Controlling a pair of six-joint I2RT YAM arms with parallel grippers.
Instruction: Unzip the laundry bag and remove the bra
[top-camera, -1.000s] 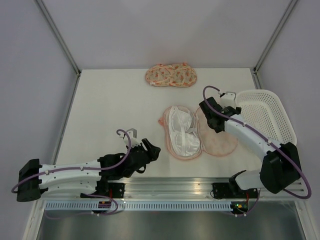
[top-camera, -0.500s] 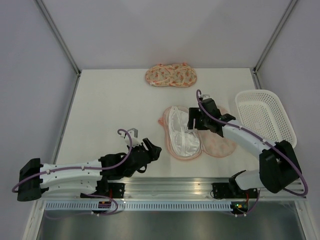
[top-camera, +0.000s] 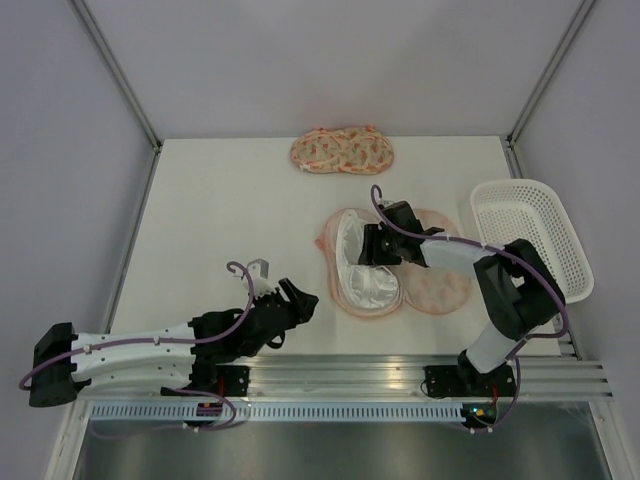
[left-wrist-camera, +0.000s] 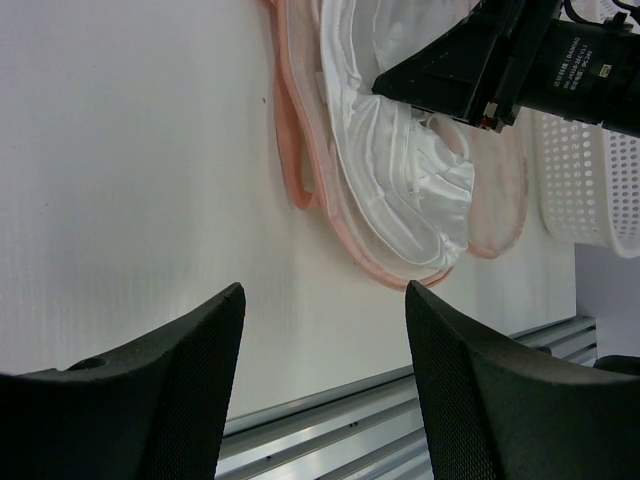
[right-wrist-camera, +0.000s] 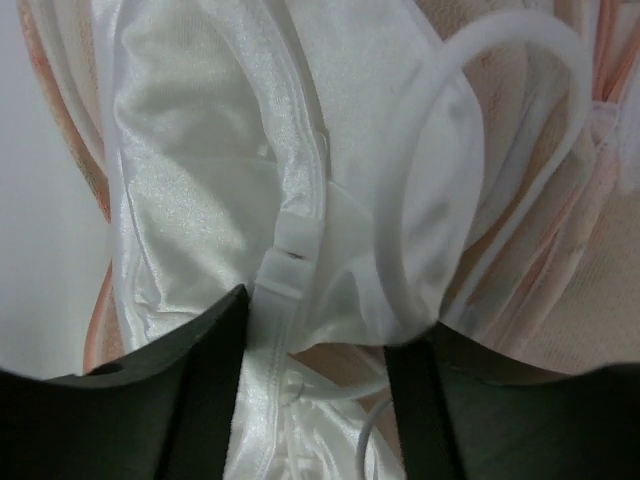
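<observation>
The laundry bag (top-camera: 437, 287) lies open flat at the table's middle, pink-orange with pink trim. The white bra (top-camera: 362, 282) lies in its left lobe. My right gripper (top-camera: 369, 246) is low over the bra's upper part. In the right wrist view its open jaws (right-wrist-camera: 318, 330) straddle the bra's (right-wrist-camera: 190, 200) band and clasp, with the bag's pink lining (right-wrist-camera: 560, 300) to the right. My left gripper (top-camera: 304, 298) is open and empty near the front rail, left of the bag. In the left wrist view its jaws (left-wrist-camera: 325, 300) stand wide apart, with the bra (left-wrist-camera: 420, 175) and bag edge (left-wrist-camera: 293, 150) beyond.
An orange-patterned pouch (top-camera: 342, 151) lies at the back of the table. A white lattice basket (top-camera: 540, 240) stands at the right edge; it also shows in the left wrist view (left-wrist-camera: 590, 170). The metal rail (top-camera: 350, 378) runs along the front.
My right gripper has moved left from beside the basket and come down onto the bra in the bag's left lobe. The left arm has shifted only slightly.
</observation>
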